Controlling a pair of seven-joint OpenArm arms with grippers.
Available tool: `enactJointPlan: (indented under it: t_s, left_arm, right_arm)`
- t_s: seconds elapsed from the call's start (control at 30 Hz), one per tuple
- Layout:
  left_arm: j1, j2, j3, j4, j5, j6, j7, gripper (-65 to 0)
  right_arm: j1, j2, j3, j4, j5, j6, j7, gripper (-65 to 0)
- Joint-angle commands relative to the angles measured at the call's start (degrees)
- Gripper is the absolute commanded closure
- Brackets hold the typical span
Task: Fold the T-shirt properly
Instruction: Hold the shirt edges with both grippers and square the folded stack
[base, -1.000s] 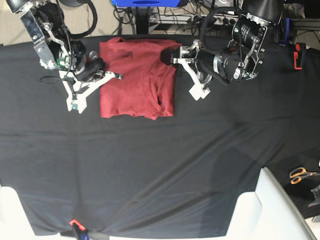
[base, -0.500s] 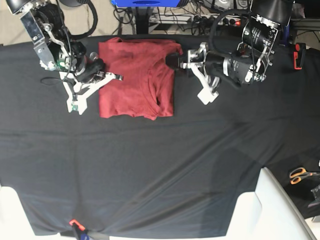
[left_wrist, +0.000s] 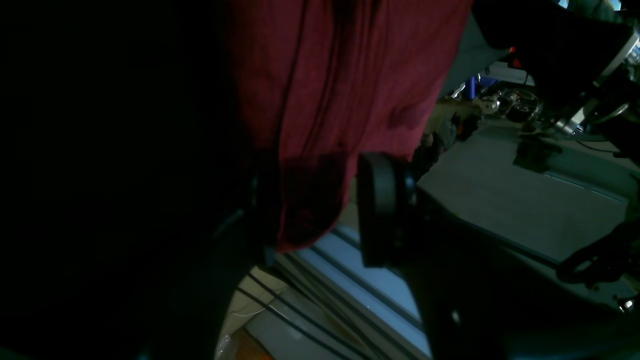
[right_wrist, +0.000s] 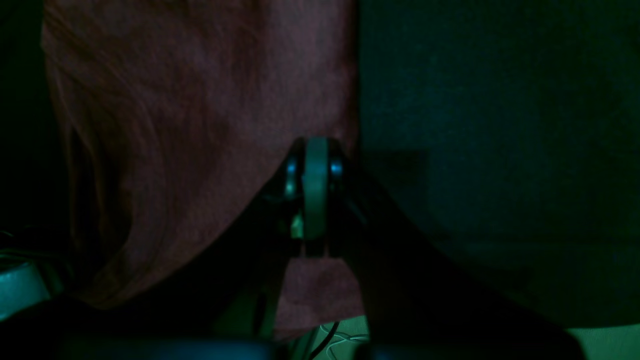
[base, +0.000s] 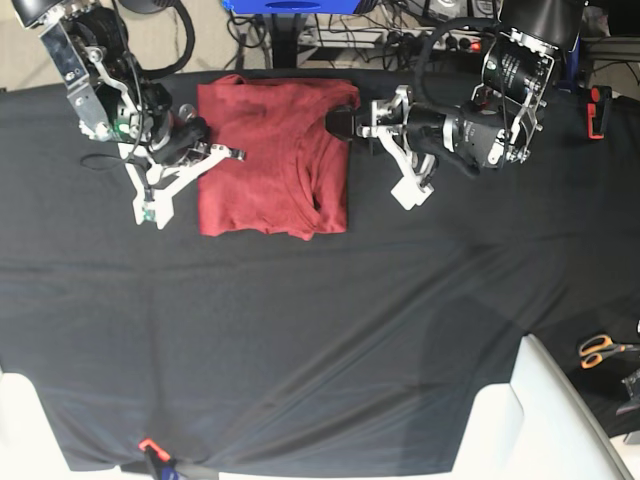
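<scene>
The T-shirt (base: 270, 160), brick-red, lies folded into a rough rectangle at the back middle of the black table cloth (base: 320, 330). My left gripper (base: 345, 123) is at its upper right edge. In the left wrist view this gripper (left_wrist: 312, 215) is open, and an edge of the T-shirt (left_wrist: 340, 75) lies between its fingers without being pinched. My right gripper (base: 232, 152) rests at the shirt's left edge. In the right wrist view its fingers (right_wrist: 315, 150) are shut together over the T-shirt (right_wrist: 190, 125). I cannot see cloth caught between them.
Orange-handled scissors (base: 600, 348) lie at the right edge. White panels (base: 510, 420) stand at the front corners. A small orange clip (base: 148, 445) sits on the front edge, and a red tool (base: 598, 110) lies at the back right. Cables run behind the table.
The left arm's body has swung to the right while its fingers stayed at the shirt's upper right edge. The right arm and the shirt have not moved.
</scene>
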Motion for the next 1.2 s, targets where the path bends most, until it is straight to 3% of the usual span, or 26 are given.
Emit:
enactJointPlan:
  t_s: [0.0,0.2,0.7,0.9,1.17]
  left_arm:
    - [-0.5,-0.4,-0.1,0.7,-1.0,-0.2,0.1,-24.4]
    - [-0.4,-0.2,0.1,0.7,1.6,-0.2,0.1,-16.0]
    - [0.7,0.0,-0.2,0.6,3.7,-0.2,0.1,-13.3]
    - [0.8,-0.3,-0.2,0.6,3.7,-0.2,0.1,-0.3]
    - [0.8,-0.4,-0.2,0.7,3.7,-0.2,0.1,0.0]
  right_arm:
    - [0.5,0.3,0.3,0.9,-0.2,0.3,0.7,-0.3]
    - [0.5,0.3,0.3,0.9,-0.2,0.3,0.7,-0.3]
    - [0.9,0.3,0.3,-0.6,-0.2,0.3,0.8,-0.3]
    - [0.9,0.2,0.3,-3.1,-0.2,0.3,1.0,-0.3]
    - [1.6,0.1,0.3,-2.9,-0.2,0.3,1.0,-0.3]
